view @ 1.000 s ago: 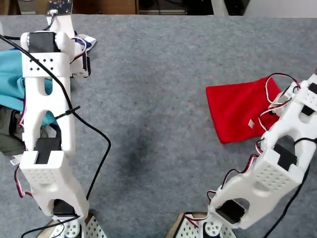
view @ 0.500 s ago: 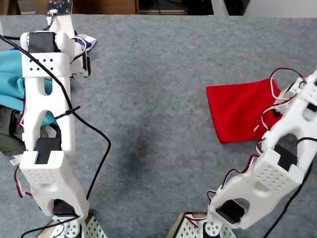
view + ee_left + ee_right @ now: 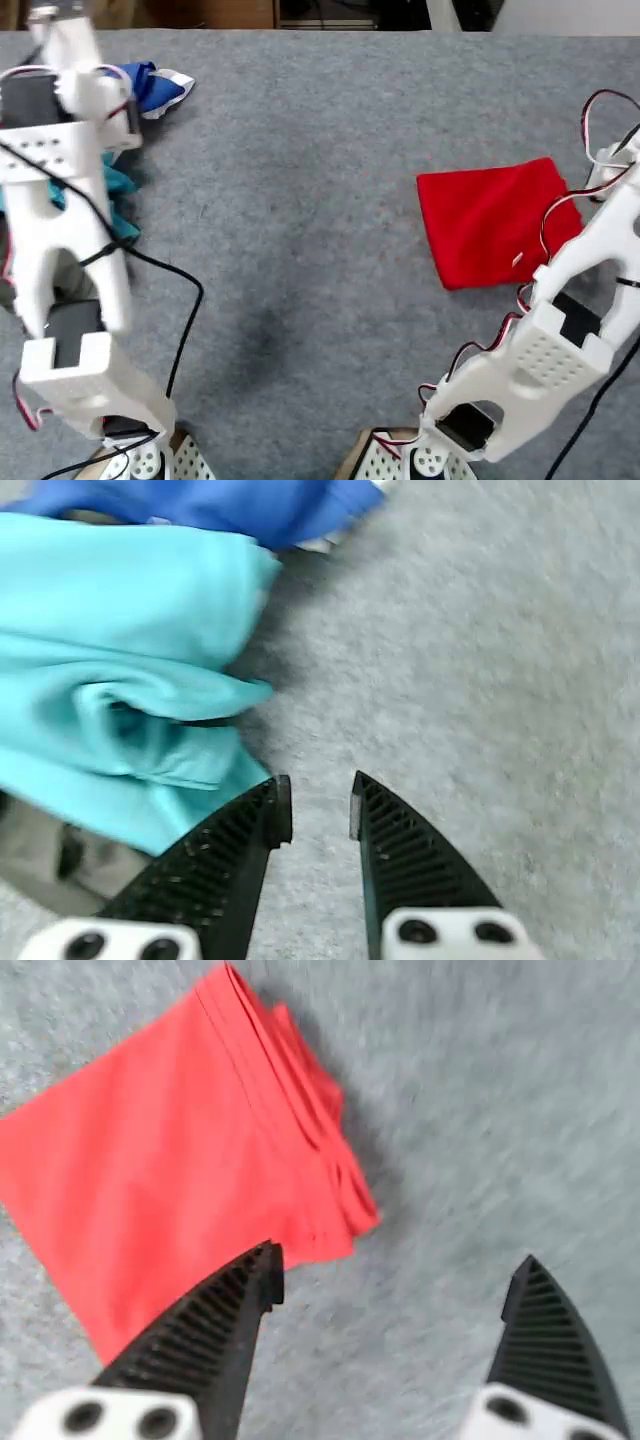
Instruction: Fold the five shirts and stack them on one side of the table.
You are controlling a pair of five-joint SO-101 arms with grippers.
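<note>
Red shirt: folded, middle right of the high view; likely soft and light, so pinch its layered edge.
Teal shirt: crumpled at upper left, below the blue shirt; limp, so take a hem.
Left gripper: jaws narrowly apart, empty.
Right gripper: jaws wide, empty.
</note>
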